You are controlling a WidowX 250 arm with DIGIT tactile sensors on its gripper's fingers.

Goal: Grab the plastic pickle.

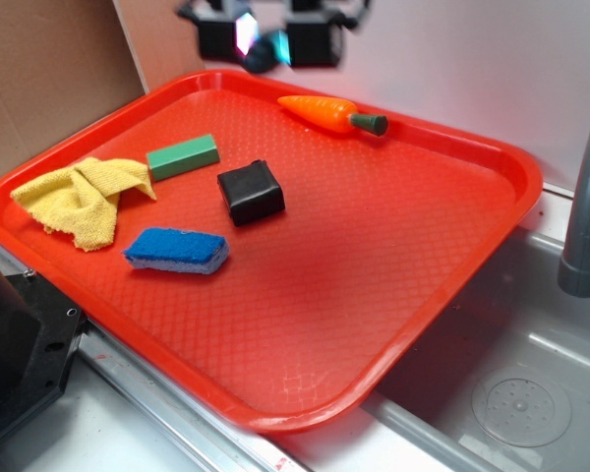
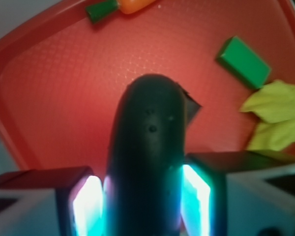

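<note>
Red tray (image 1: 452, 246) filling most of the exterior view, tilted over a grey sink (image 1: 531, 383), with a grey faucet pipe (image 1: 587, 197) rising past its right edge. Gripper (image 1: 265, 37) raised above the tray's far edge, fingers (image 2: 86, 201) lit and clamped on the plastic pickle (image 2: 147, 162); in the wrist view, dark oblong pickle pressed between both glowing pads, rounded end pointing out over the tray floor, clear of the surface. Yellow cloth (image 1: 84, 197) crumpled at the tray's left edge. Blue sponge (image 1: 177, 250) just in front of the cloth, near the left front edge. Orange carrot (image 1: 324, 112) with a green tip lying along the far edge, just inside the rim. Black block (image 1: 251, 191) near the tray's middle, left of centre, partly hidden behind the pickle in the wrist view. Green block (image 1: 183, 156) between the cloth and the black block, touching the cloth's corner.
</note>
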